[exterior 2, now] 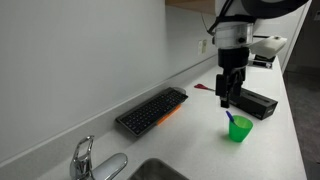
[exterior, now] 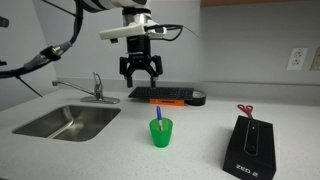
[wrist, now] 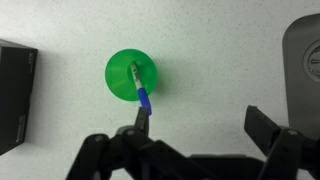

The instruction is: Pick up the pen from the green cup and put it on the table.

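the hand (exterior: pixel 140 78) is hanging open above the green cup (exterior: pixel 161 133), its fingers spread wide and gripping nothing. the pen (exterior: pixel 157 113) is standing in the cup, leaning on the rim with its blue end sticking out over the top. in the wrist view the cup is lying nearer one finger (wrist: pixel 138 135) than the other. the cup is sitting on the light surface (exterior: pixel 200 130), between the steel sink (exterior: pixel 65 122) and a black box (exterior: pixel 250 145), with a keyboard (exterior: pixel 160 95) lying behind it.
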Controlling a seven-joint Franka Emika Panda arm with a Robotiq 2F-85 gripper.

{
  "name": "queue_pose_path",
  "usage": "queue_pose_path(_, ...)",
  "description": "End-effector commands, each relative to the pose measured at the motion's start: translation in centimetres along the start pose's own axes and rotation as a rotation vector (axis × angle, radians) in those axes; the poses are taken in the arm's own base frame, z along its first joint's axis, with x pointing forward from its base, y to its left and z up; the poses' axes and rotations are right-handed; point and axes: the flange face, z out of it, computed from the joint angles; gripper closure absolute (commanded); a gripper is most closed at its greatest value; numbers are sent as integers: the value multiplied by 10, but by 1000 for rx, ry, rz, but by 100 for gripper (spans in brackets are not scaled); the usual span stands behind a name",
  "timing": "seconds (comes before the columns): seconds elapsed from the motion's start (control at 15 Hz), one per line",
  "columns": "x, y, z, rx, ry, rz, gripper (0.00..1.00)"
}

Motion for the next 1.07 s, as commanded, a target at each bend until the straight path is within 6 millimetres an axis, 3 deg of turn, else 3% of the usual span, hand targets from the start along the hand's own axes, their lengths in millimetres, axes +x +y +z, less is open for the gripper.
queue_pose_path(0.0, 24, 26, 18, -15, 3, -18, 0)
queue_pose_path(0.2, 28, 37, 32, -25, -17, -32, 0)
queue_pose_path(0.27, 21, 30, 31, 0, -25, -7, 0)
queue_pose_path(1.0, 28, 36, 56, -71, -106, -5, 0)
